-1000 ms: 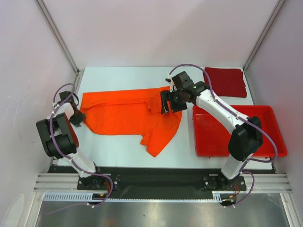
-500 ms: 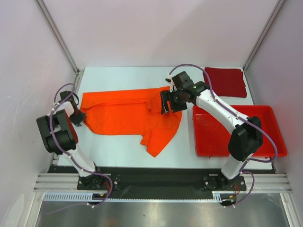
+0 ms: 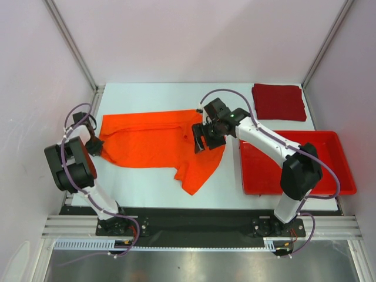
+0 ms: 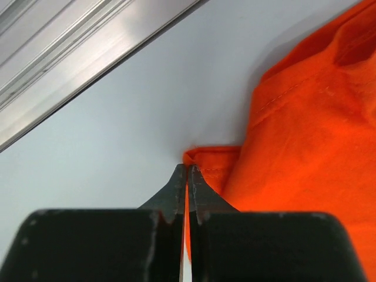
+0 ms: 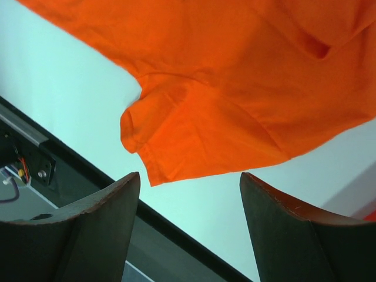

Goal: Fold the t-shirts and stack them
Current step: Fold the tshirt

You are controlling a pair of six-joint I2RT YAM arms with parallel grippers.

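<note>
The orange t-shirt point(image 3: 150, 141) lies spread and rumpled across the middle of the white table, one sleeve pointing to the front edge. My left gripper point(image 3: 96, 147) is at its left edge, shut on a pinch of the orange hem point(image 4: 202, 157), which shows between the closed fingers point(image 4: 176, 188). My right gripper point(image 3: 200, 140) hovers open over the shirt's right side; in the right wrist view its wide-apart fingers point(image 5: 111, 200) frame the sleeve end point(image 5: 176, 147) below, touching nothing. The dark red t-shirt point(image 3: 279, 101) rests as a folded square at the back right.
A red plastic tray point(image 3: 294, 189) stands at the front right, beside the right arm. An aluminium frame rail point(image 4: 76, 53) runs along the table's left edge close to my left gripper. The table's black front edge point(image 5: 70, 158) lies just below the sleeve.
My left gripper has shut on the orange shirt's left hem. My right gripper, still open, has moved left and a little toward the front over the shirt.
</note>
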